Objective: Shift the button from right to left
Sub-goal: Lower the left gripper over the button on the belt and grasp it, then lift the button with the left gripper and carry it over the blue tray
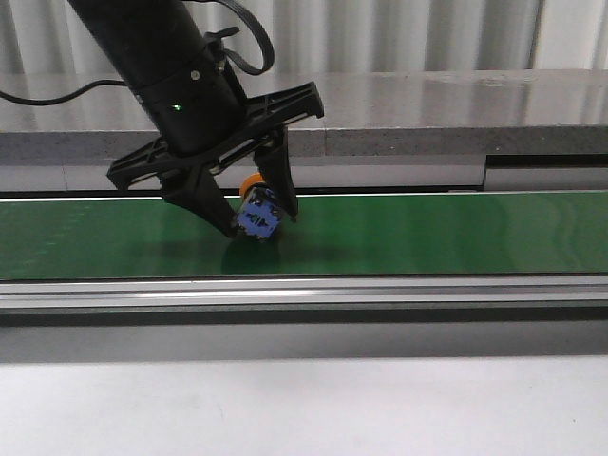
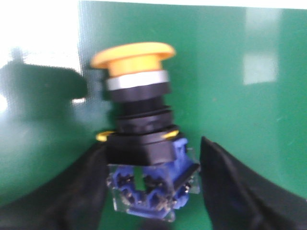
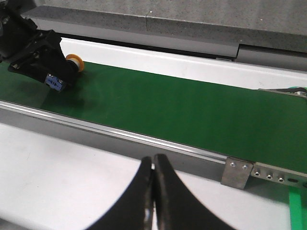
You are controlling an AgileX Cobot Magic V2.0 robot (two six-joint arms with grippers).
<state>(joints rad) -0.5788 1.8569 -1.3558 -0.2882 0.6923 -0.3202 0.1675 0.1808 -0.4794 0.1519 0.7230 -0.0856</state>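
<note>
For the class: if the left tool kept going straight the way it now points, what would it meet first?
The left tool points down at the green belt, with the button between its fingers. Going on, the button's blue block would likely press into the belt first; the remaining gap is unclear.

Button [image 1: 256, 215] partly behind left tool [image 1: 258, 220]

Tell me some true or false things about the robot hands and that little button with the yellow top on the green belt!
1. The left hand has its fingers around the small push-button with the orange-yellow mushroom cap and blue block. True.
2. The button sits on a red cloth. False: it is over the green conveyor belt.
3. The right hand has its fingers together and holds nothing. True.
4. The button's rear block is pink. False: it is blue.
</note>
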